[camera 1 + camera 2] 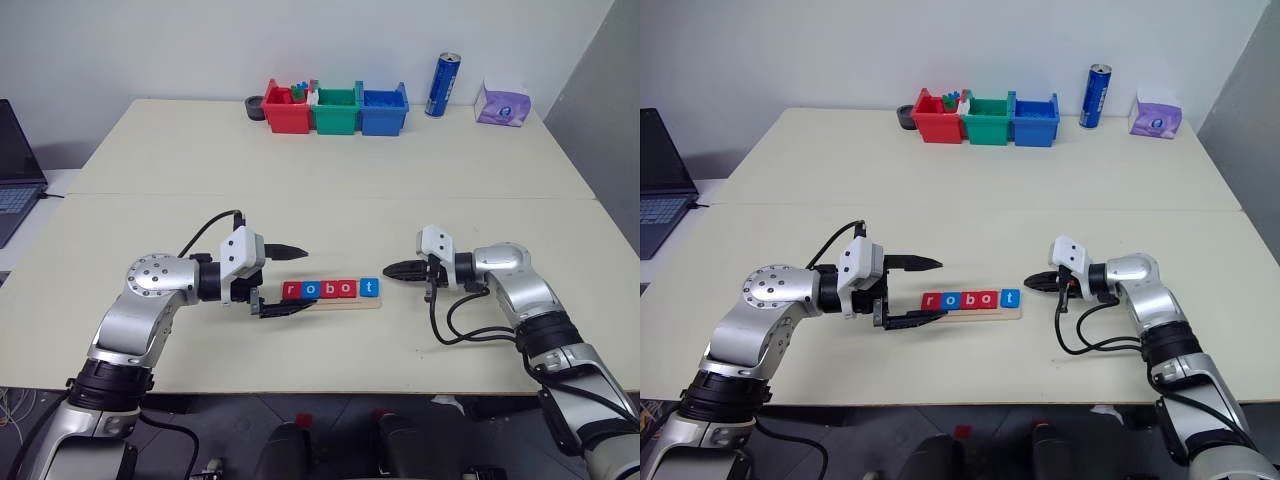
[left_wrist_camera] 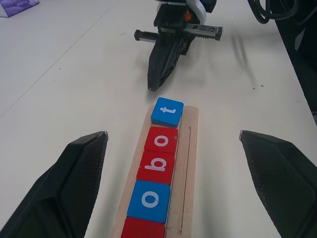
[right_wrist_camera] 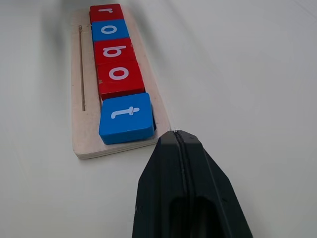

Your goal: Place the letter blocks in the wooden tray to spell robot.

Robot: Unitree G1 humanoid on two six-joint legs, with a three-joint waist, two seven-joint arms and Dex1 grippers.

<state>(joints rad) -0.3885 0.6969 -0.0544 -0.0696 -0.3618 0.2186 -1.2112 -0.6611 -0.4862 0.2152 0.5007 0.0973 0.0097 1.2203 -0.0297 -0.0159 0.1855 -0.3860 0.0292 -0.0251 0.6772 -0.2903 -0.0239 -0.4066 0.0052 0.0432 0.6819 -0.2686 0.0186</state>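
Lying on the pale table (image 1: 330, 190), the long pale wooden tray (image 3: 84, 134) carries five flat square letter blocks (image 1: 330, 289) in a row, red r, blue o, red b, red o, blue t. At its r end the left gripper (image 1: 283, 278) spreads its black fingers wide, while the right gripper (image 1: 392, 270) sits pinched closed and empty just beside the t end.

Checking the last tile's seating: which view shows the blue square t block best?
The right wrist view: the blue square t block sits close, slightly askew on the pale wooden tray. Left wrist view shows it farther off; eye views show it tiny.
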